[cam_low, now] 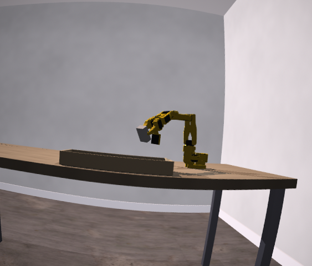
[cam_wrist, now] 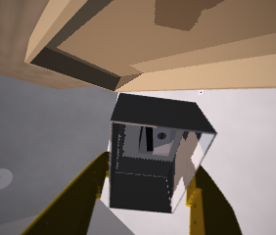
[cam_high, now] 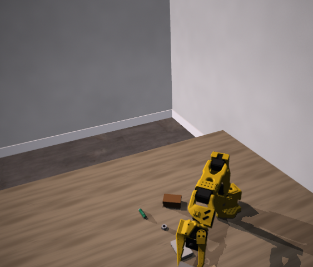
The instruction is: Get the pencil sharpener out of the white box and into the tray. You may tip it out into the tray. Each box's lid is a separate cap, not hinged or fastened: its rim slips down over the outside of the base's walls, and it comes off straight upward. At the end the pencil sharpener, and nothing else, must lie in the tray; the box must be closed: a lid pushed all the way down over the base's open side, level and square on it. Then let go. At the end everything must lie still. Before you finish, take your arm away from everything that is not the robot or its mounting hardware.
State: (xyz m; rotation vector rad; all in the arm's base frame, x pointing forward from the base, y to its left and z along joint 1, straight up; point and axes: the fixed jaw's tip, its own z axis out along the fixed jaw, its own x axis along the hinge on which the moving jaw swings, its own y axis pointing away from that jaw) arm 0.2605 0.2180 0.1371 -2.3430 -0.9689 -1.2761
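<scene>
Surface: desk (cam_high: 93, 218) (cam_low: 221, 183), pale brown wood grain, 3 dark legs visible from the exterior. Dark brown floor (cam_high: 99, 151) (cam_low: 64, 234); 2 pale grey walls, the left wall (cam_high: 73, 72) (cam_low: 101, 71) and the right wall (cam_high: 251, 72) (cam_low: 279, 100), meet at a corner, white skirting (cam_high: 93, 128) (cam_low: 92, 199) along the foot.

Count: 1 yellow arm (cam_high: 207, 183) (cam_low: 181, 116); 1 brown block (cam_high: 172, 198); 1 green cylinder (cam_high: 142, 213); 1 small metal ring (cam_high: 162, 226); 1 white lid (cam_high: 187, 253), flat on the desk, partly behind a finger from the top; 1 long wooden tray (cam_low: 116, 164) (cam_wrist: 216, 75); 1 white box (cam_high: 185, 264) (cam_low: 143, 134) (cam_wrist: 140, 196), lidless.

Jaws (cam_high: 189, 263) (cam_low: 148, 129) partly open, closed on opposite outer walls of the white box, which is tilted and raised above desk level. Pencil sharpener (cam_wrist: 161, 136) inside it, seen through the open side: dark slot, round screw.

Edges: tray stands near the desk's front edge, open at the top, its long wall roughly along that edge. Air between raised box and tray rim. Ring lies between green cylinder and lid, apart from both.
</scene>
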